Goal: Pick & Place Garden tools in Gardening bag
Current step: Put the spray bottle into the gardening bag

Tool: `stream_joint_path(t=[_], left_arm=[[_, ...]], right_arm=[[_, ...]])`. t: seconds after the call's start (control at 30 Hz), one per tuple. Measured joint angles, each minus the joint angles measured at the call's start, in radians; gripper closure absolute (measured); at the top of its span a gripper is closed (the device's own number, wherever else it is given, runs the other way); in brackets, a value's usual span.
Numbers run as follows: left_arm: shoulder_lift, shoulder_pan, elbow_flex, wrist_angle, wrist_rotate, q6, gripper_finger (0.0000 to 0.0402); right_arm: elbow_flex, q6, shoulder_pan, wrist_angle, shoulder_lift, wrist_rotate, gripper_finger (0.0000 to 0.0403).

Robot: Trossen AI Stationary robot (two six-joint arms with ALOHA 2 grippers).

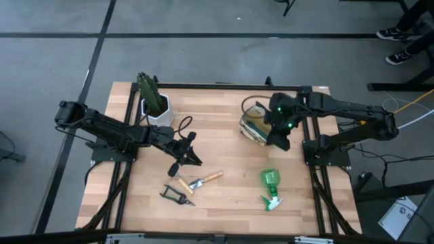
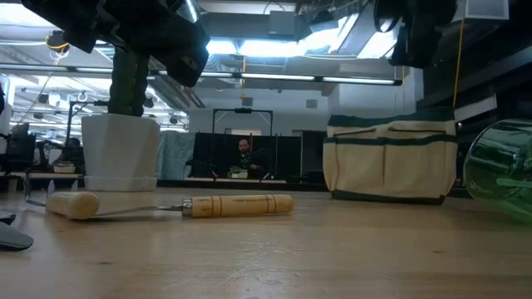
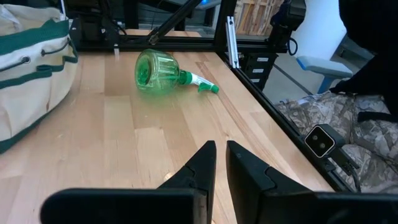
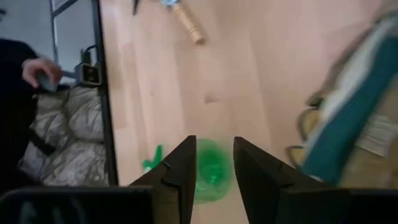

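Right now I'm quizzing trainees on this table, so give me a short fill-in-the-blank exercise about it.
1. The spray bottle is lying on its ____.
2. The plant stands in a ____ pot.
3. The right gripper hovers beside the ____.
4. The pruning shears have ____ handles.

Missing words: side; white; bag; dark
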Motion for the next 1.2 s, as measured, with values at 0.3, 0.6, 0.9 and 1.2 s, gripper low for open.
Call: stream_joint_path(t=[0.3, 0.6, 0.9, 1.2], left_arm=[[0.0, 0.0, 0.0, 0.0, 0.0, 0.0, 0.037], [0.0, 0.0, 0.0, 0.0, 0.0, 0.0, 0.037], [0.0, 0.0, 0.0, 0.0, 0.0, 0.0, 0.037], [0.0, 0.0, 0.0, 0.0, 0.0, 0.0, 0.037]], right_arm=[[0.0, 0.172, 0.258, 0.149, 0.005, 0.092, 0.0295], [-0.002, 0.448, 0.519, 0.175, 0.042, 0.299, 0.0295], [-0.002, 0.634, 0.726, 0.306, 0.186, 0.376, 0.0295], [-0.002, 0.661, 0.829, 0.4, 0.351, 0.378, 0.0295]])
